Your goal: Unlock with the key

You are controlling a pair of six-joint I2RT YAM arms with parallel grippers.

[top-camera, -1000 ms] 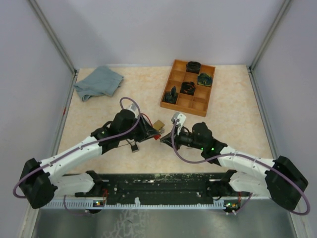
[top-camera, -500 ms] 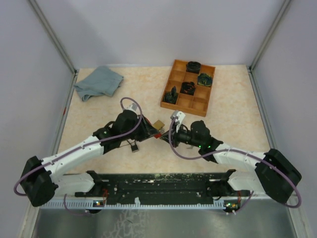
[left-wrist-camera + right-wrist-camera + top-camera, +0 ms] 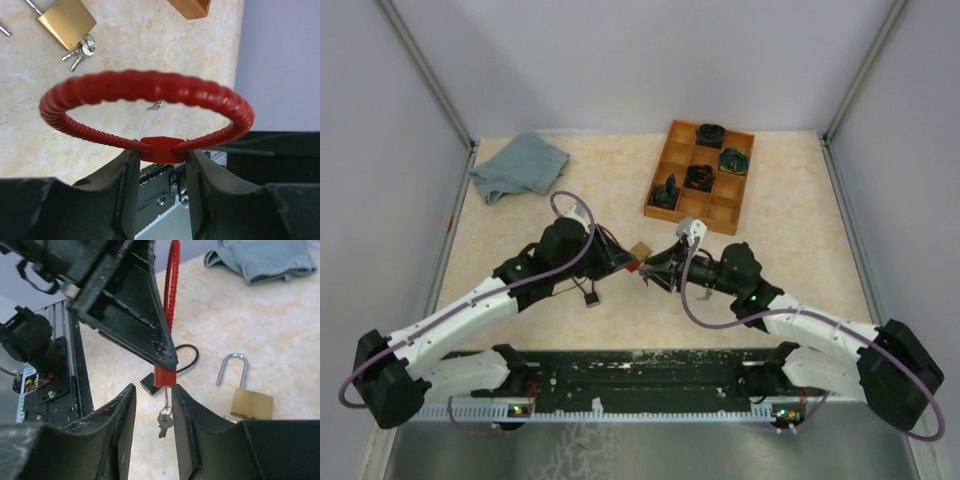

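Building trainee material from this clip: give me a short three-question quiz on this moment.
1. True or false: the left gripper grips the red coiled loop by its tab.
2. What lies at the far left corner of the table? A wooden tray; B blue cloth; C padlock.
3. In the right wrist view, what hangs below the loop's tab, between the fingers of the right gripper?
Key: 1 true; 2 B; 3 a small key.
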